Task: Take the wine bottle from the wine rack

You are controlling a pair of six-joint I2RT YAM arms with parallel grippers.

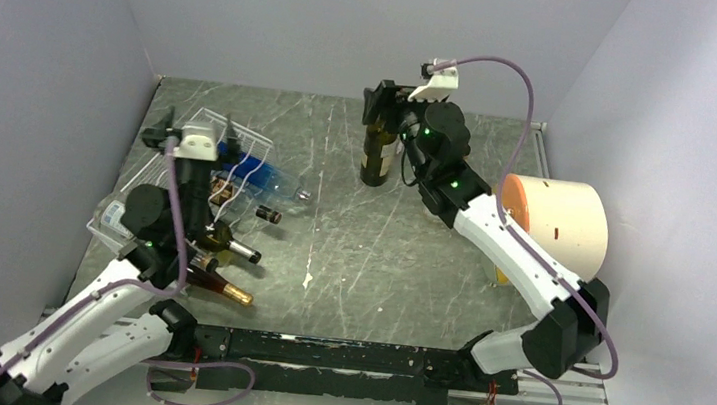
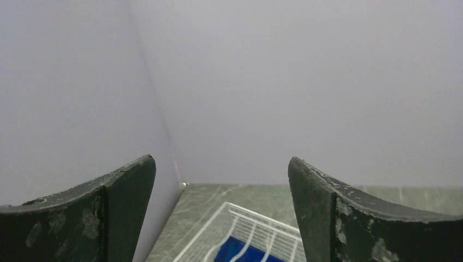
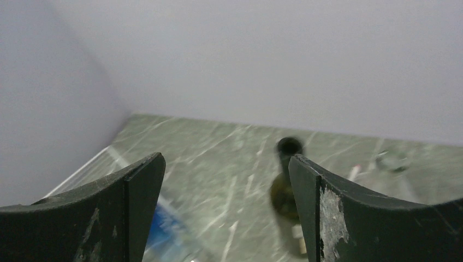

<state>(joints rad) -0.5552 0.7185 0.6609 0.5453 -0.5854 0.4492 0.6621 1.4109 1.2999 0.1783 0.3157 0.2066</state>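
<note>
- The right gripper (image 3: 225,161) has its fingers (image 3: 322,207) spread wide and clamped on nothing. The wine bottle (image 1: 375,162) shows between and below them, nearer one finger than the other.
- That wrist view is blurred, so I can't tell whether either finger touches the neck; I see a gap only on the left finger's side.
- The bottle stands upright on the desk (image 1: 348,262) near the middle of the far edge, well apart from the wine rack (image 2: 256,222).
- The left gripper (image 2: 221,161) is spread too, with nothing in it, and hangs over the rack, pointing at the far left corner.
- The rack sits along the left edge with several other bottles (image 1: 229,249) lying in it, a blue bottle (image 1: 249,169) among them.
- A cream cylinder (image 1: 558,224) rests by the right edge.
- To my eye the job is nearly done: the bottle is off the rack and on its base. What's left is for the right arm to lift clear without knocking it over.
</note>
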